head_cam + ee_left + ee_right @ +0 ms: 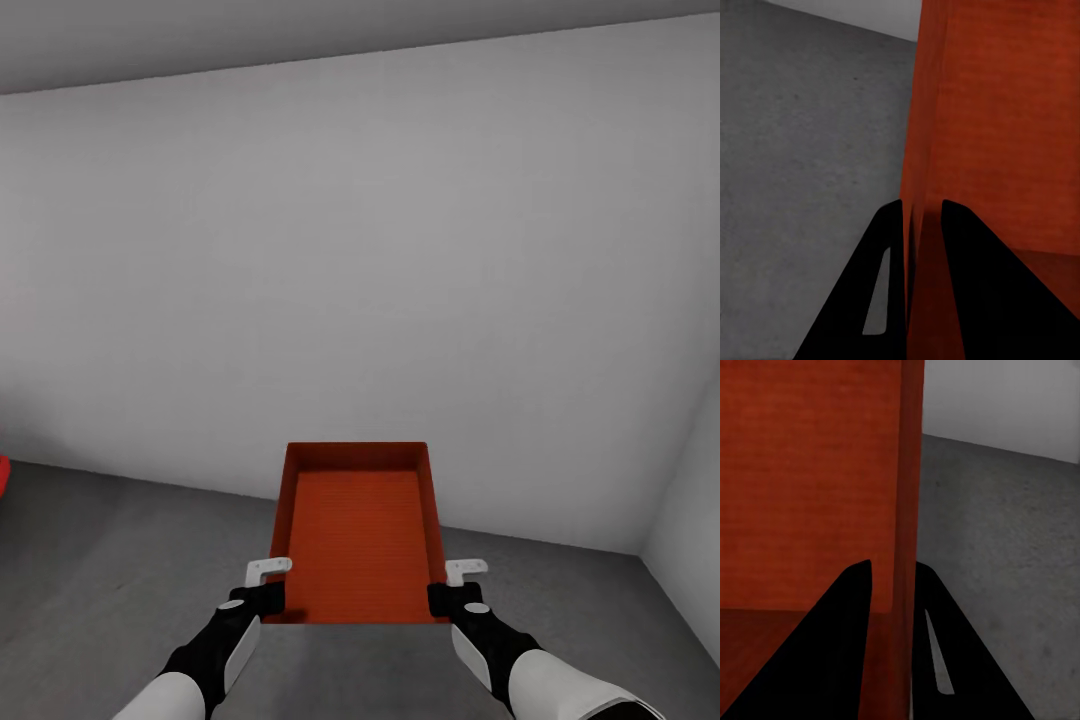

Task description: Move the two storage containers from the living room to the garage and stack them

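I hold one red-orange storage container [358, 535] level in front of me, above the garage's dark grey floor [120, 560]. My left gripper [268, 590] is shut on its left wall near the front corner, and my right gripper [448, 592] is shut on its right wall. In the left wrist view the thin wall [916, 150] runs between the black fingers [979, 277]. The right wrist view shows the other wall [909, 472] pinched between its fingers [844, 637]. The container is empty.
A plain white-grey wall [380, 260] stands straight ahead, meeting a side wall [690, 540] in the corner at the right. A sliver of something red [3, 475] shows at the far left edge. Bare concrete floor lies below and to both sides.
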`<state>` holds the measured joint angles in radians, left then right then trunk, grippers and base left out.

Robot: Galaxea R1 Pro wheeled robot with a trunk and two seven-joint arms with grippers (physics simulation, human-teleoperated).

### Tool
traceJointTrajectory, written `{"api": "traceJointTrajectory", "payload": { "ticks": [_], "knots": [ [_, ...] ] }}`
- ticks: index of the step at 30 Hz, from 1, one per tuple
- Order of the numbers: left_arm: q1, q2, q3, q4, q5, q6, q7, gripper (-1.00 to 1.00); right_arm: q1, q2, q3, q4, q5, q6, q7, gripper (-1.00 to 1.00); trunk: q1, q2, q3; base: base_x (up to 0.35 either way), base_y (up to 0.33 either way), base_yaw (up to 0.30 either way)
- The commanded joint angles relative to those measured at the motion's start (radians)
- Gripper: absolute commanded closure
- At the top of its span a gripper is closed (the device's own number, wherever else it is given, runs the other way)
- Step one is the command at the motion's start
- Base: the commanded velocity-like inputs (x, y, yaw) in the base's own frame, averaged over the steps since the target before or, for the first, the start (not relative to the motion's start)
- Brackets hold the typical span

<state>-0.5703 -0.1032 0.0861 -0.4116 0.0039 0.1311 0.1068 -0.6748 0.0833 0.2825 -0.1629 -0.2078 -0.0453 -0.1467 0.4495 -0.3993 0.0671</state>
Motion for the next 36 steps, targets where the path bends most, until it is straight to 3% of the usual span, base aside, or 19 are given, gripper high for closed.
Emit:
{"api": "traceJointTrajectory", "payload": {
  "ticks": [1,9,28,36],
  "knots": [
    [0.0,0.01,0.032,-0.015,-0.016,0.007,0.034,1.0,0.0,-0.006,-0.02,0.003,-0.013,-0.006,-0.007,1.0,0.001,-0.001,0.0,0.055,0.018,0.0],
    [0.0,0.01,0.032,-0.015,-0.016,0.007,0.035,1.0,0.0,-0.005,-0.019,0.003,-0.014,-0.003,-0.007,1.0,0.001,-0.001,0.0,0.01,0.003,-0.06],
    [0.0,0.01,0.032,-0.015,-0.016,0.007,0.035,1.0,0.0,-0.005,-0.02,0.003,-0.015,-0.001,-0.007,1.0,0.001,-0.001,0.0,0.0,0.0,-0.277],
    [0.0,0.01,0.032,-0.015,-0.016,0.007,0.034,1.0,0.0,-0.006,-0.02,0.003,-0.016,0.001,-0.007,1.0,0.001,-0.001,0.0,0.0,0.0,-0.012]
  ]
}}
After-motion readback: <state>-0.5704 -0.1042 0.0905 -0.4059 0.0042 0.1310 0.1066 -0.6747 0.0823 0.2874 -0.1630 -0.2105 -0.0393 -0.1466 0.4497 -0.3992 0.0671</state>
